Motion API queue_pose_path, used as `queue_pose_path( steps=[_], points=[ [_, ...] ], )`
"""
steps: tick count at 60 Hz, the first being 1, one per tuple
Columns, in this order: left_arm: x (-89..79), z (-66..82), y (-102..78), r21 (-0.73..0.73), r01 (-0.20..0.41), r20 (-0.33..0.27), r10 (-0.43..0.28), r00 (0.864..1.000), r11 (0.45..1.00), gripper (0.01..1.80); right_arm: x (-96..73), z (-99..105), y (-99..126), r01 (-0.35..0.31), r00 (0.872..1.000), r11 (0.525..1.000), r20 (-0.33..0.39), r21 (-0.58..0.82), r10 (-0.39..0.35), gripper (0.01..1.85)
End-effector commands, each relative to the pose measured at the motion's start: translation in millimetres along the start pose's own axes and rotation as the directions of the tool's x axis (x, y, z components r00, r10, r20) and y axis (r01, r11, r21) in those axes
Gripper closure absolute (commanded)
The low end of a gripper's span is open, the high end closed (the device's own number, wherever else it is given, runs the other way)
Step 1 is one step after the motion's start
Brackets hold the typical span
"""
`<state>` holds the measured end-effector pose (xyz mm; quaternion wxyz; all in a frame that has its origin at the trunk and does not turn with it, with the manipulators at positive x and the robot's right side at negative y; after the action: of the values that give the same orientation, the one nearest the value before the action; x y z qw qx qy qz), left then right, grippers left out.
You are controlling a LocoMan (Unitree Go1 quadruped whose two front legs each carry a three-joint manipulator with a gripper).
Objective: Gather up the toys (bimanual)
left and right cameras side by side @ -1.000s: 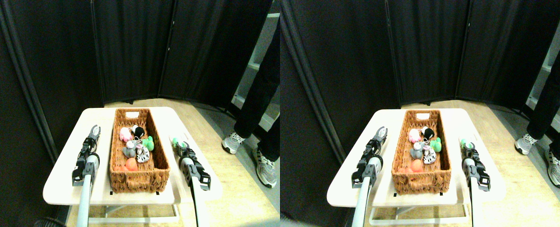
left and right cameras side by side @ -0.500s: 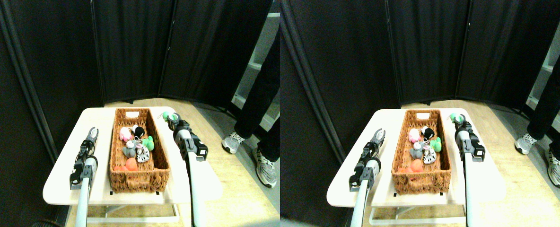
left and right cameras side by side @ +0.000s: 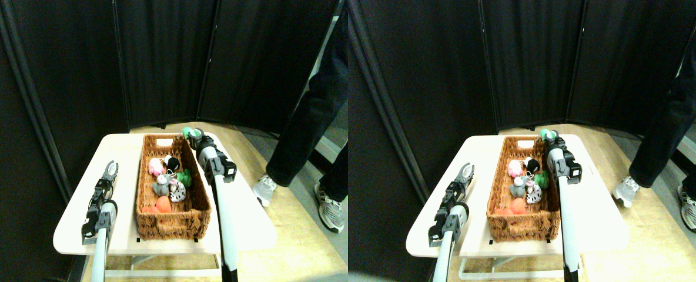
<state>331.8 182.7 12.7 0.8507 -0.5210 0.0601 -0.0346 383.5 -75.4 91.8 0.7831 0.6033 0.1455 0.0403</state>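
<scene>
Stereo pair view, one moment, contents as follows.

Table [left and right cameras side by side: 77, 223]: pale, low, rounded corners. No loose toy shows on its bare top.

Wicker basket [left and right cameras side by side: 173, 220]: long, brown, set lengthwise on the table between the two manipulators.

Toys inside the basket: a pink toy [left and right cameras side by side: 156, 167] and a black toy [left and right cameras side by side: 173, 163] toward the far end; a green toy [left and right cameras side by side: 184, 177] by the right wall; a grey toy [left and right cameras side by side: 161, 187] and a black-and-white toy [left and right cameras side by side: 177, 191] mid-basket; an orange toy [left and right cameras side by side: 162, 204] near the near end. Others may lie beneath; cannot tell.

Right gripper [left and right cameras side by side: 193, 136]: raised over the basket's far right corner, fingers closed on a small green toy [left and right cameras side by side: 188, 132]. This toy is in the air, not in the basket; whether it is fully over the opening or just over the rim cannot be told.

Left gripper [left and right cameras side by side: 111, 169]: low over the table on the left of the basket, apart from it, fingers spread and holding nothing.

Person's leg [left and right cameras side by side: 301, 135]: dark trousers and pale shoes on the floor at far right, the nearer foot close beside the table's right edge.

Progress, as a judgement: nearly complete. At least six toys are collected; the carried green toy appears to be the last outstanding item. Remaining: bring it over the opening and release it.
</scene>
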Motion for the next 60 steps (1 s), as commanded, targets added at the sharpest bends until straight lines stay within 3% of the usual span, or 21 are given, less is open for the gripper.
queue_pose_path(
  steps=[1, 5, 10, 19, 24, 26, 33, 49, 54, 60],
  points=[
    [-3.5, 4.8, -8.8, 0.022, 0.054, 0.033, -0.054, 0.998, 0.998, 1.80, 1.1, -13.4, 9.3, -0.057, 0.998, 0.998, -0.018, -0.041, 0.056, 1.85],
    [-5.5, 5.5, -8.6, 0.039, 0.054, 0.047, -0.056, 0.997, 0.998, 1.80, 2.2, -20.7, 10.2, -0.066, 0.996, 0.998, -0.059, -0.015, 0.065, 1.84],
    [-6.0, 7.4, -6.5, 0.038, 0.062, 0.043, -0.064, 0.997, 0.997, 1.80, 1.6, -32.1, 9.9, -0.065, 0.997, 0.998, -0.048, -0.006, 0.065, 1.85],
    [-6.7, 8.0, -6.8, 0.032, 0.065, 0.040, -0.066, 0.997, 0.997, 1.80, 0.0, -33.5, 4.1, -0.051, 0.995, 0.998, -0.093, -0.041, 0.047, 1.76],
    [-5.9, 7.4, -7.3, 0.030, 0.067, 0.036, -0.068, 0.997, 0.997, 1.80, -1.3, -29.6, 1.3, 0.004, 0.992, 1.000, -0.125, -0.029, -0.008, 1.41],
    [-5.1, 6.4, -8.0, 0.015, 0.068, 0.038, -0.069, 0.997, 0.998, 1.80, -1.5, -27.5, 0.2, 0.015, 0.990, 0.999, -0.142, -0.036, -0.020, 1.17],
    [-4.2, 4.6, -9.3, 0.028, 0.068, 0.039, -0.069, 0.997, 0.997, 1.80, -3.4, -23.0, -1.8, 0.026, 0.990, 0.999, -0.140, -0.039, -0.032, 0.88],
    [-0.3, 3.5, -9.5, 0.021, 0.061, 0.030, -0.062, 0.998, 0.998, 1.80, -2.0, -15.7, -0.6, 0.012, 0.997, 1.000, -0.074, 0.010, -0.011, 1.31],
    [0.9, 3.2, -9.8, 0.029, 0.060, 0.028, -0.061, 0.998, 0.998, 1.80, 2.7, -8.6, -0.4, -0.050, 0.999, 0.998, 0.020, -0.027, 0.050, 1.80],
    [2.4, 3.0, -9.5, 0.026, 0.055, 0.032, -0.056, 0.998, 0.998, 1.80, 0.3, 10.1, 3.0, -0.056, 0.994, 0.998, 0.090, -0.032, 0.058, 1.85]
  ],
)
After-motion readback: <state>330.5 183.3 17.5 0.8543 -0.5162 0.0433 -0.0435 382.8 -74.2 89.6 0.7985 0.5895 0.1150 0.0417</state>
